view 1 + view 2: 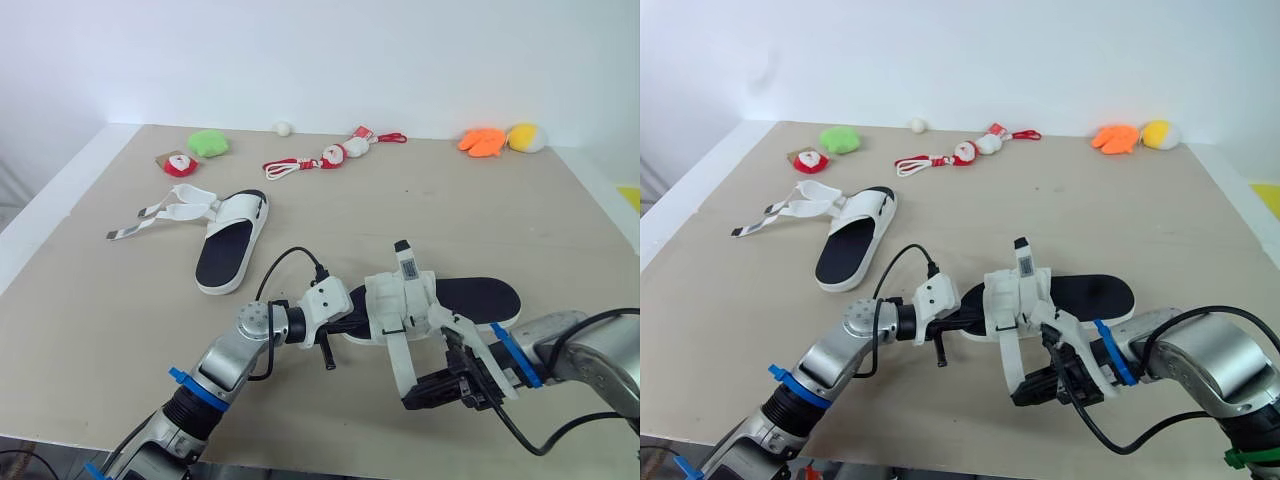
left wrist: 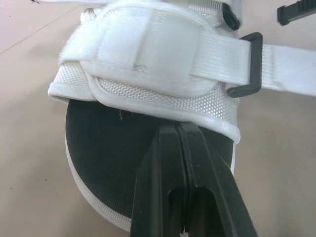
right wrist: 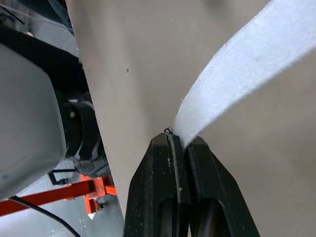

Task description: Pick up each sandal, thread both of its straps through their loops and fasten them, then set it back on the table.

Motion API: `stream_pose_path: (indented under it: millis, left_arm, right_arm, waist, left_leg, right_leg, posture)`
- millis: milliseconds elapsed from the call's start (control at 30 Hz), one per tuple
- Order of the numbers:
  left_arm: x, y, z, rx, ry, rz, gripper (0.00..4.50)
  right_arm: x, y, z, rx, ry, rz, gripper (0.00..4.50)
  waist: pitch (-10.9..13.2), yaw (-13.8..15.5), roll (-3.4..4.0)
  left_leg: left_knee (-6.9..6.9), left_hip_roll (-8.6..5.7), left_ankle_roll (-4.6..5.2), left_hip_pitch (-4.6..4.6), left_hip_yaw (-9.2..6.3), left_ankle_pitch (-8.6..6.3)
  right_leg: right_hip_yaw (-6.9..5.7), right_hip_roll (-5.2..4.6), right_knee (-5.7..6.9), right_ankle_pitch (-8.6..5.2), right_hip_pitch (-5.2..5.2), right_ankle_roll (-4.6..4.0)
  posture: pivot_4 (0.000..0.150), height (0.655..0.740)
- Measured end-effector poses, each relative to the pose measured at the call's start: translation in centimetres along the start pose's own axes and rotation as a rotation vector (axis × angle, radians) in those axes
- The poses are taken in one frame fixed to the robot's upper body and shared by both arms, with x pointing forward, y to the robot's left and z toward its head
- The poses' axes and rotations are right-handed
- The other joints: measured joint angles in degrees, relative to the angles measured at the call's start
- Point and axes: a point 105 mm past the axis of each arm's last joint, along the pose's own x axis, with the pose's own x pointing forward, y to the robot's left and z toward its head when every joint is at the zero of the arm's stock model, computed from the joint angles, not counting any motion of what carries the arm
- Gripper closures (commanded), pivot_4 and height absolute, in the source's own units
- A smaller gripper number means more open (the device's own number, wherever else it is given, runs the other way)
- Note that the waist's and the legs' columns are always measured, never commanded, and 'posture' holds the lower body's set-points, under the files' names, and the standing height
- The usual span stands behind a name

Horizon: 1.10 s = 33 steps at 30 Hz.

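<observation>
Counter: pale beige counter (image 1: 420, 215) fills the head views, with a white wall behind it.
Near sandal: white fabric sandal with a black footbed (image 1: 487, 296), lower centre of the frame, lying flat on the counter, with its white upper raised near its left end.
Left gripper: black-fingered left gripper (image 2: 180, 129) reaches in from the lower left. Its jaws are pressed together with nothing seen between them. They lie over the black footbed, tips touching the edge of the white upper.
Loop: black plastic loop (image 2: 249, 64) at the side of the upper, with a white webbing band passing through it.
Right gripper: black-fingered right gripper (image 3: 180, 139), lower right of the frame, just in front of the near sandal, jaws clamped on a white fabric strap (image 3: 237, 74).
Strap path: runs from the upper down toward the lower edge of the frame and into the jaws.
Far sandal: second white sandal with a black footbed (image 1: 232, 245), left of centre, well apart from the grippers, flat on the counter. Its loose white straps (image 1: 150, 215) are unfastened and spread out to the left.
Back edge: green plush toy (image 1: 208, 143), small white ball (image 1: 283, 128), red-and-white Santa toys on red cords (image 1: 330, 157), orange plush toy (image 1: 482, 142).
</observation>
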Motion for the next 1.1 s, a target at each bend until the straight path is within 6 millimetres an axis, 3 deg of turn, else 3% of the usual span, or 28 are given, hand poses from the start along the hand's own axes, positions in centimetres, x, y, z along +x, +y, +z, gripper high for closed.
stream_pose_path:
  millis: [100,133,167,267,400,433,500,567,600,733,933,1100]
  left_arm:
    - [0.0,0.0,0.1,0.002,-0.001,-0.003,4.5]
    - [0.0,0.0,0.1,0.002,-0.001,-0.004,4.5]
    - [0.1,0.0,0.1,0.002,-0.001,-0.005,4.5]
    - [0.1,-0.1,0.0,0.002,0.0,-0.006,4.5]
    - [0.1,0.0,0.0,0.0,0.003,-0.004,4.5]
    - [0.1,0.0,-0.1,0.0,0.003,-0.004,4.5]
    - [0.0,0.0,-0.1,0.001,0.006,-0.002,4.5]
    - [-0.1,0.1,-0.2,-0.001,0.009,0.001,4.5]
    - [-0.1,0.1,-0.2,-0.001,0.009,0.0,4.5]
    - [0.0,0.1,-0.1,0.003,0.007,-0.006,4.5]
    - [0.0,0.0,-0.2,0.0,0.009,-0.008,4.5]
    - [0.0,0.1,-0.4,-0.004,0.02,0.002,4.5]
  right_arm:
    - [0.0,-0.5,-0.3,-0.051,-0.007,-0.032,4.47]
    - [-0.2,-0.6,-0.4,-0.078,-0.007,-0.046,3.72]
    - [-0.4,-0.8,-0.5,-0.117,-0.015,-0.057,3.51]
    - [-1.8,-1.2,-1.3,-0.225,0.002,-0.094,2.13]
    - [-2.9,-2.1,-1.4,-0.476,-0.042,-0.167,0.03]
    - [-3.0,-2.2,-1.5,-0.514,-0.04,-0.179,0.03]
    - [-3.6,-2.9,-0.8,-0.804,-0.08,-0.251,0.03]
    - [-4.0,-3.1,0.5,-1.266,-0.114,-0.341,0.03]
    - [-4.1,-3.2,0.7,-1.394,-0.113,-0.362,0.03]
    - [-3.9,-3.4,-0.4,-1.851,-0.058,-0.362,0.03]
    - [-2.2,-2.2,-1.4,-2.067,-0.141,-0.297,0.03]
    - [-1.2,-2.1,-0.8,-2.135,-0.161,-0.305,0.03]
  waist:
    - [0.0,0.02,0.01]
    - [0.0,0.03,0.01]
    - [0.0,0.07,0.01]
    - [-0.01,0.08,0.02]
    - [-0.01,0.08,-0.08]
    - [-0.02,0.06,-0.06]
    - [0.01,-0.04,-0.15]
    - [0.07,-0.24,-0.15]
    - [0.1,-0.28,-0.15]
    - [0.05,-0.24,0.05]
    - [0.01,-0.18,0.08]
    - [0.07,-0.24,-0.07]
  left_leg:
    - [-0.01,-0.02,-0.01,-0.02,0.0,-0.01]
    - [-0.01,-0.03,-0.01,-0.02,0.01,-0.01]
    - [-0.01,-0.04,-0.02,-0.03,0.0,-0.01]
    - [-0.01,-0.05,-0.02,-0.01,0.02,-0.01]
    - [0.01,-0.03,-0.02,0.07,0.0,-0.01]
    - [0.01,-0.02,-0.02,0.09,0.01,-0.01]
    - [0.02,0.01,-0.03,0.19,0.06,-0.02]
    - [0.01,0.0,-0.04,0.38,0.1,-0.02]
    - [0.01,-0.01,-0.04,0.4,0.12,-0.02]
    - [-0.05,-0.02,-0.03,0.51,0.06,0.0]
    - [-0.13,-0.09,-0.03,0.69,0.01,0.0]
    - [-0.25,-0.04,-0.04,1.31,0.06,0.0]
  right_leg:
    - [0.0,-0.02,0.0,-0.06,0.0,-0.01]
    - [0.0,-0.02,0.0,-0.07,0.0,0.01]
    - [0.0,-0.02,0.0,-0.08,0.0,0.03]
    - [0.01,-0.05,0.0,-0.09,0.03,0.12]
    - [-0.03,-0.02,0.0,-0.07,0.12,0.15]
    - [-0.03,-0.02,0.0,-0.07,0.14,0.15]
    - [-0.03,-0.02,0.0,-0.07,0.21,0.16]
    - [-0.03,-0.04,-0.02,-0.06,0.4,0.17]
    - [-0.03,-0.05,-0.02,-0.06,0.42,0.17]
    - [-0.02,-0.04,-0.02,-0.11,0.62,0.08]
    - [0.07,-0.05,-0.02,0.01,1.06,-0.36]
    - [0.08,-0.06,-0.02,-0.13,1.47,-0.46]
  posture:
    - [0.15,0.74]
    - [0.15,0.74]
    - [0.15,0.74]
    - [0.15,0.74]
    - [0.15,0.74]
    - [0.15,0.74]
    - [0.15,0.74]
    - [0.15,0.74]
    - [0.15,0.74]
    - [0.15,0.74]
    - [0.15,0.74]
    - [0.15,0.74]
